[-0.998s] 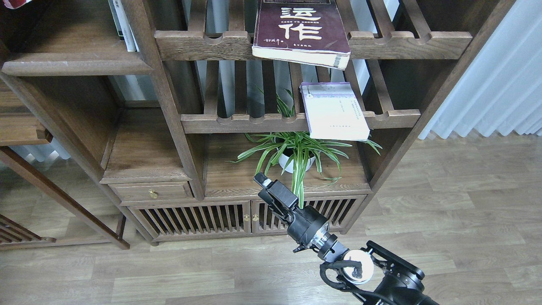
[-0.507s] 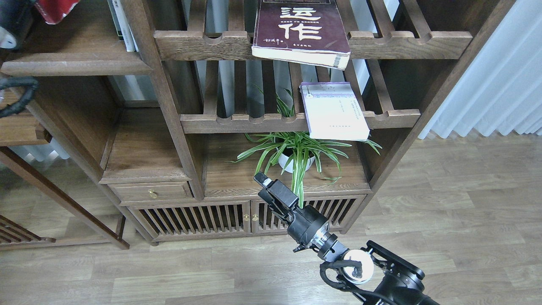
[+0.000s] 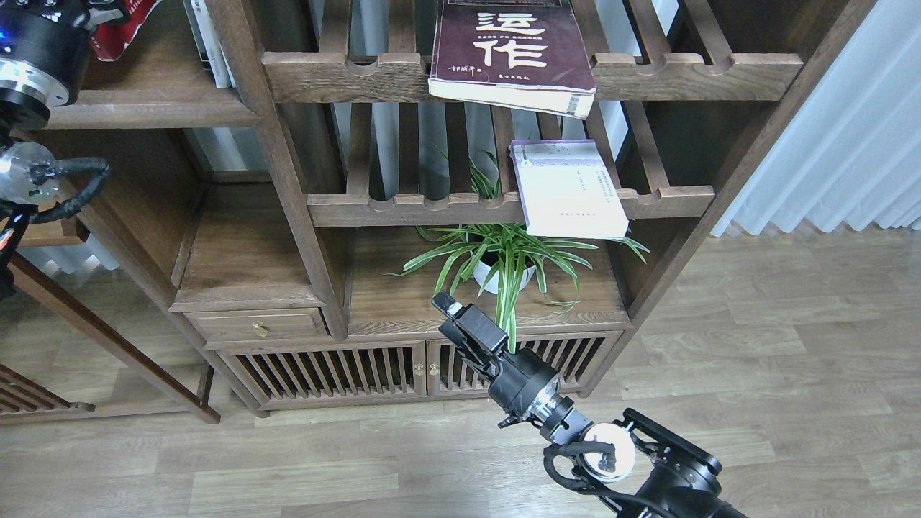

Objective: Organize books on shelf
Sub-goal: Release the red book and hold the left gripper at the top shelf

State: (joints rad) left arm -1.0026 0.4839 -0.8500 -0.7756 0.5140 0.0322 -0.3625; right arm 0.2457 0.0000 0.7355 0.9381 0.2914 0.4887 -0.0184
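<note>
Head view: the right hand (image 3: pixel 450 308) hangs idle, grip unreadable, the maroon book (image 3: pixel 512 54) far above it overhanging its rack (image 3: pixel 338 75), so likely awaiting shelving.

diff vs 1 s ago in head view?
Left arm came in at top left, over the solid shelf, red book moving with it; its tool is partly in view. Right tool, maroon book, pale book and plant unchanged.
</note>
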